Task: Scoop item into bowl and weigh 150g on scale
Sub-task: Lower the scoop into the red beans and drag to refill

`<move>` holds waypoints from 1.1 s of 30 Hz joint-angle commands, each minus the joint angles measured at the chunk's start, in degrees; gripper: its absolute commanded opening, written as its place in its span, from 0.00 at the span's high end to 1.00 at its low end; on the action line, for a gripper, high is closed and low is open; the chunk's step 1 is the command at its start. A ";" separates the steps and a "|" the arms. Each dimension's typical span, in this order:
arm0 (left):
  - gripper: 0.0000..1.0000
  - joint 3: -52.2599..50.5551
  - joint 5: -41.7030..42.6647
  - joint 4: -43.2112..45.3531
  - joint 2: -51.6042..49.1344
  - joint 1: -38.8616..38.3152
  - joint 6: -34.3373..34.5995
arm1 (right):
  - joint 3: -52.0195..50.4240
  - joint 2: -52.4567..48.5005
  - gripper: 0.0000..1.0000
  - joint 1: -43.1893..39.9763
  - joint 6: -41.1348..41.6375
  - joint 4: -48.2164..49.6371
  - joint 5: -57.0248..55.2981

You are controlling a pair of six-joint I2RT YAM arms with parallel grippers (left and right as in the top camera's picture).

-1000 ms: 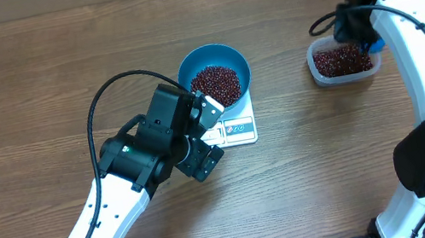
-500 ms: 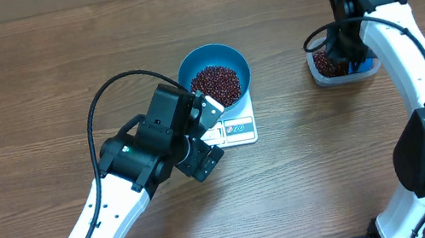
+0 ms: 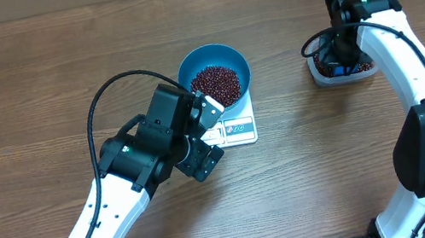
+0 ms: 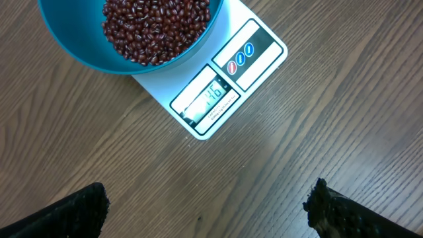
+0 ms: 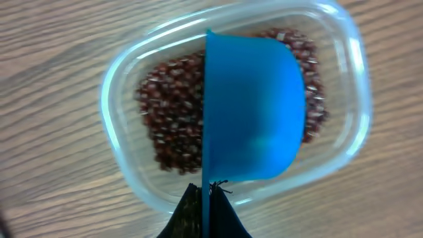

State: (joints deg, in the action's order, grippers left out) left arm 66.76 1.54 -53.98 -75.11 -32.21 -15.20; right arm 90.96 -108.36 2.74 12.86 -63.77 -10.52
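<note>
The teal bowl [image 3: 187,70] sits on the white scale [image 3: 239,130] and holds a heap of dark red beans [image 3: 216,85]. In the left wrist view the bowl [image 4: 79,49], its beans [image 4: 155,26] and the scale's lit display [image 4: 205,99], which looks like 146, show clearly. My left gripper [image 4: 206,198] hovers open over bare wood just in front of the scale, with nothing between its fingers. My right gripper [image 5: 206,205] is shut on the handle of a bright blue scoop [image 5: 254,112]. The scoop is turned on its side over more beans [image 5: 172,125].
These other beans lie in a clear plastic tub [image 3: 318,75] at the right, and the right arm [image 3: 395,45] covers part of it from above. A black cable [image 3: 104,94] loops over the left arm. Bare wooden table [image 3: 31,71] lies all around.
The right arm has swung left and down over the tub, bringing the scoop in above the beans there. The left arm, bowl and scale have not moved.
</note>
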 commanded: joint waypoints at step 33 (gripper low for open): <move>0.00 -0.42 0.87 0.24 0.22 0.31 -0.90 | -0.90 1.84 0.96 -2.19 -4.37 1.77 14.78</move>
State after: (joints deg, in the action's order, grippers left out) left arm 66.76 1.54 -53.98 -75.11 -32.21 -15.20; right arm 90.54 -108.36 1.85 8.95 -62.72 0.40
